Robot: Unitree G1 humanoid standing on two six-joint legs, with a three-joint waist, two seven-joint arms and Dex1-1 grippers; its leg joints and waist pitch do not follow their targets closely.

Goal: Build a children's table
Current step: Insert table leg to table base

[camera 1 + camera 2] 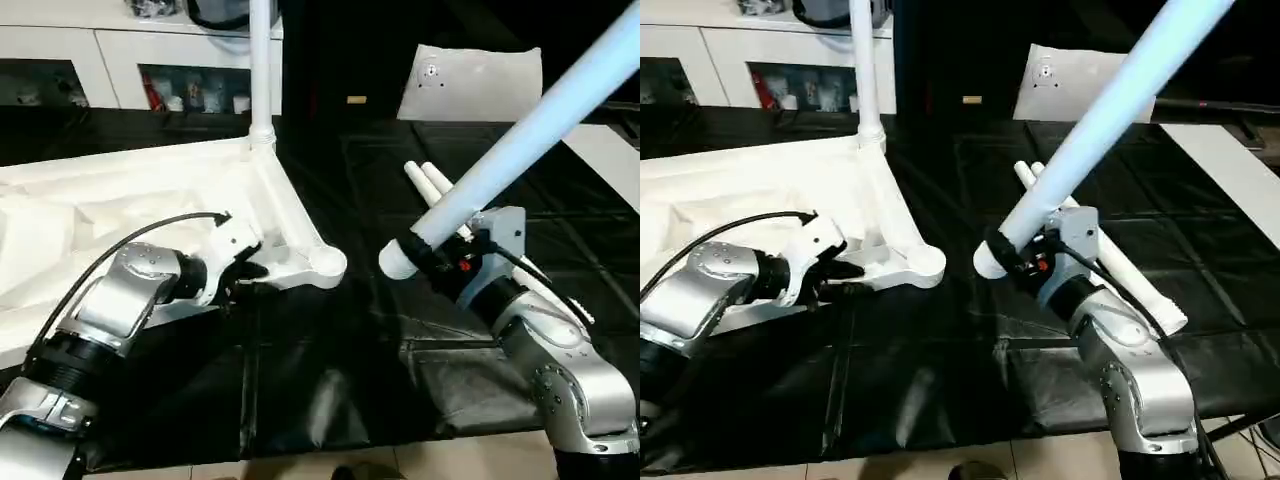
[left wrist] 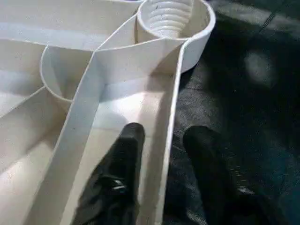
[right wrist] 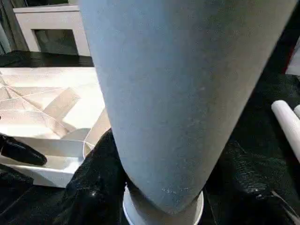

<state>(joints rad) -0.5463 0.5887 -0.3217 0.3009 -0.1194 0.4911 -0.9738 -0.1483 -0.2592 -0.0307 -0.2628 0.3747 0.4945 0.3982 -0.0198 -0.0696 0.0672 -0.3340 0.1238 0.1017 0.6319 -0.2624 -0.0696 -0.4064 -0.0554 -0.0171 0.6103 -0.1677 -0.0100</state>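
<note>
The white tabletop (image 1: 120,200) lies upside down on the black mat, ribs showing. One white leg (image 1: 262,70) stands upright in its far corner socket. The near corner socket (image 2: 164,18) is empty and threaded inside. My left gripper (image 2: 164,133) straddles the tabletop's near rim just short of that socket, one finger (image 2: 126,150) inside the rim and the other on the mat, with small gaps to the wall. My right gripper (image 1: 440,262) is shut on another leg (image 1: 540,130) near its thick end; this leg tilts up to the right, right of the empty socket. Two more legs (image 1: 430,180) lie on the mat behind it.
A white cabinet with dark compartments (image 1: 120,60) runs along the back left. A white pillow-like slab (image 1: 470,85) leans at the back, and a white board (image 1: 610,160) lies at the right. The black mat (image 1: 330,380) ends near the front edge, with floor below.
</note>
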